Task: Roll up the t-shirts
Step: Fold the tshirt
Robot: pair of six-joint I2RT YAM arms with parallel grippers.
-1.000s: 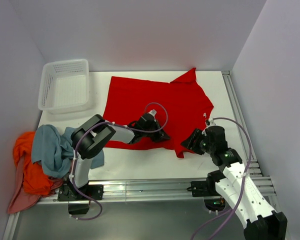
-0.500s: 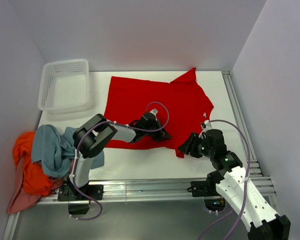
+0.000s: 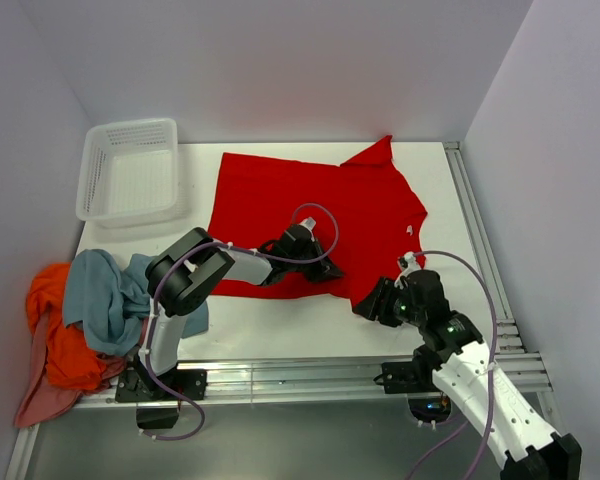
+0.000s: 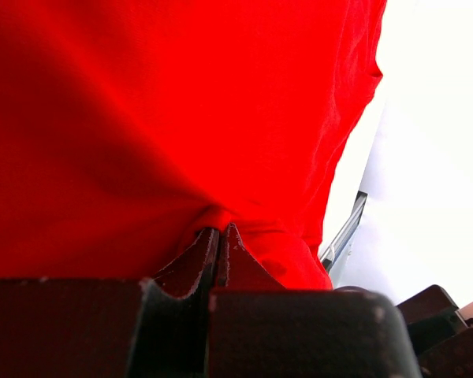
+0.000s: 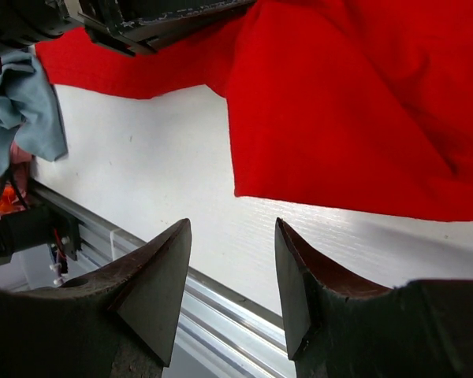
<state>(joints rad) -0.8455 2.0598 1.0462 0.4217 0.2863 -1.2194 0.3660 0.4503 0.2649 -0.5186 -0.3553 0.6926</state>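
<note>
left pincer (image 4: pixel 218 235) pinched shut on red shirt (image 4: pixel 165 110); right pincer (image 5: pixel 230 232) half open, should go low, bite the edge just ahead.

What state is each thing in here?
red shirt, spread flat, near side pinched up.
left gripper, shut on the red shirt's near side.
right gripper, open, holding nothing, beside the shirt's near corner.
basket, upright, nothing visible inside.
pile, crumpled shirts heaped at the left.
</note>
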